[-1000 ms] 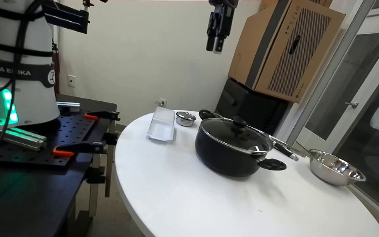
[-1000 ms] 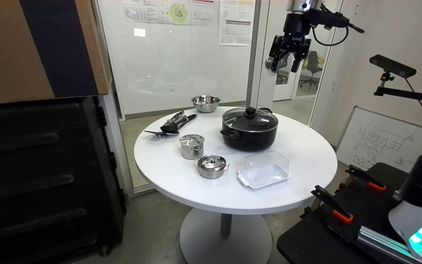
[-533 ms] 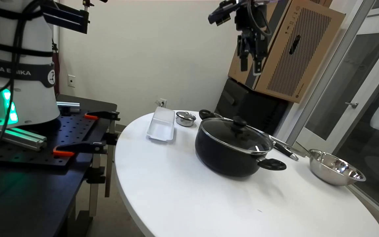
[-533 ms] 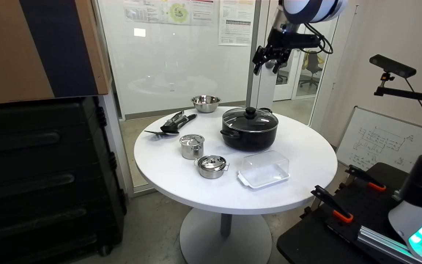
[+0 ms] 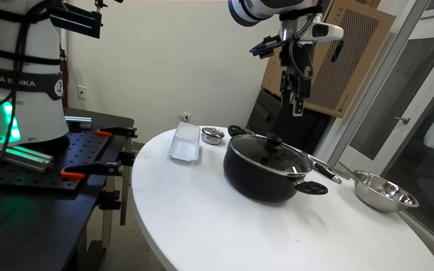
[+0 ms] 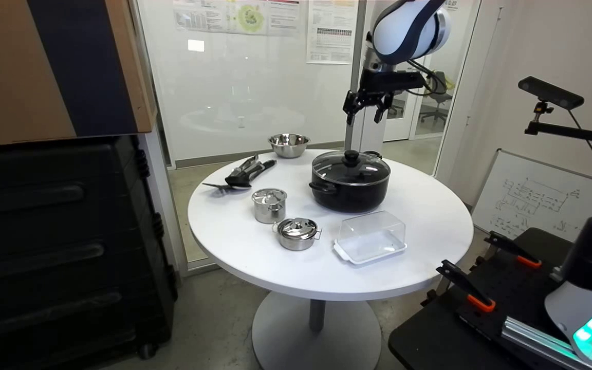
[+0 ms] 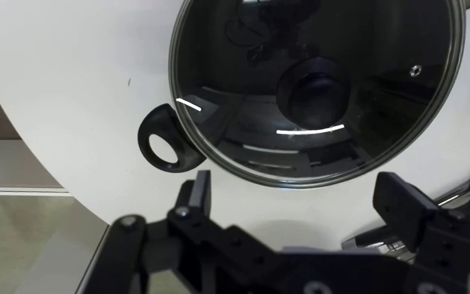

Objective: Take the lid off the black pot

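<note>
The black pot stands on the white round table and shows in both exterior views. Its glass lid, with a metal rim, sits flat on top and also shows in the other exterior picture. The lid's black knob points up; in the wrist view the knob lies beyond the fingertips. My gripper hangs above the pot, pointing down, clearly apart from the lid. In the wrist view my gripper is wide open and empty. One pot handle shows near a finger.
A steel bowl, black-handled utensils and two small lidded steel pots stand round the pot. A white container with a clear cover stands near the table's edge. Cardboard boxes are stacked behind the arm.
My gripper has moved down and across toward the pot, and the wrist has turned so both fingers show apart. The pot, lid and other things have not moved.
</note>
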